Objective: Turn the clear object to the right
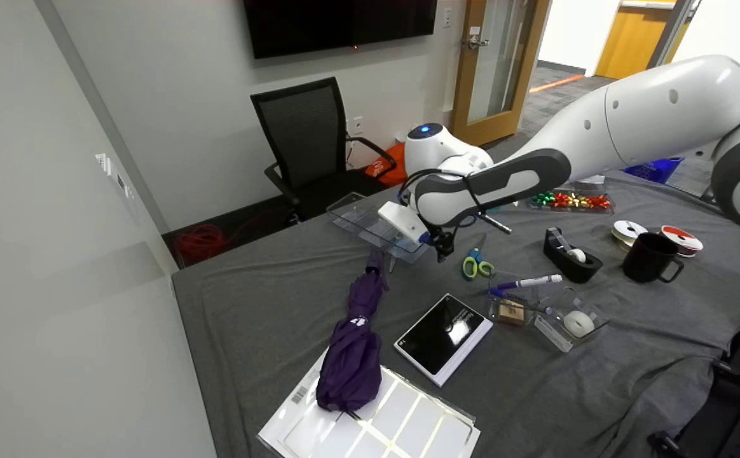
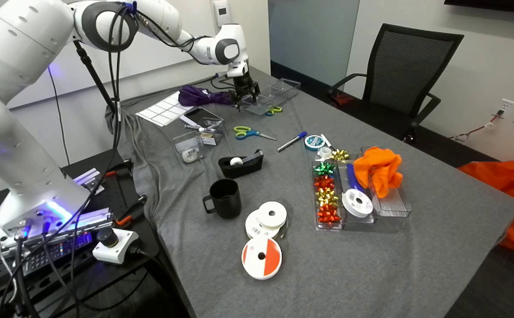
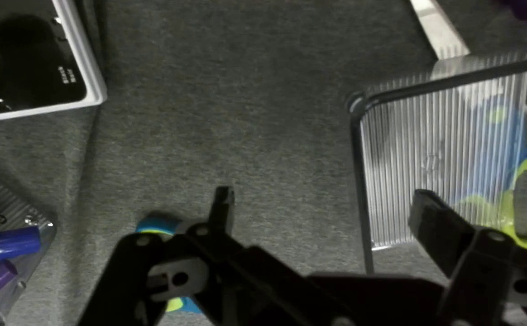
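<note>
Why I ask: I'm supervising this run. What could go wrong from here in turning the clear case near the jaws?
Scissors show through the clear case in the wrist view; turning it may drag them along. Its edge shows between the open jaws and could slip when gripped. The purple umbrella lies close by, so a swinging corner might knock it.

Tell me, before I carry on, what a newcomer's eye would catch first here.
Probably the bunched orange cloth near the row of gift bows, in an exterior view. Next, perhaps, the purple umbrella lying partly over the white grid-printed sheet, in both exterior views. In the wrist view, the clear organizer case stands out at the right, its edge showing between the jaws of the open claw.
</note>
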You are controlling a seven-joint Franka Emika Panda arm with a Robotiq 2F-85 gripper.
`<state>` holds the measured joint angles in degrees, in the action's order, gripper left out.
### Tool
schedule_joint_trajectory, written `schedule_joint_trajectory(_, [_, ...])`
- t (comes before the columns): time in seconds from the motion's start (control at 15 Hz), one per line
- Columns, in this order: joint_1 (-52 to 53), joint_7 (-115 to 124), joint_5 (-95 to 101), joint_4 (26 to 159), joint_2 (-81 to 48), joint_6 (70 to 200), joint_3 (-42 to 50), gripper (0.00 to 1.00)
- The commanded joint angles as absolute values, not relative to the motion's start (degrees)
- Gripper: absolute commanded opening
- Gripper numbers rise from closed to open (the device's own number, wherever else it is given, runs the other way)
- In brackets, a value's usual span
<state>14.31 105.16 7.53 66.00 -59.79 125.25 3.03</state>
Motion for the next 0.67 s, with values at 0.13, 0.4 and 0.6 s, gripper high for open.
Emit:
schedule_joint_trajectory(0.13, [13.84, 104.23, 4.68, 63.61, -63.07, 127.66, 2.81, 0.72])
schedule_joint_trajectory(0.4, [13.78, 104.22, 3.35, 63.02, -63.61, 127.79, 2.78, 0.43])
schedule_joint_trajectory(0.6, [13.75, 104.28, 2.83, 62.98, -63.58, 128.65, 2.83, 0.23])
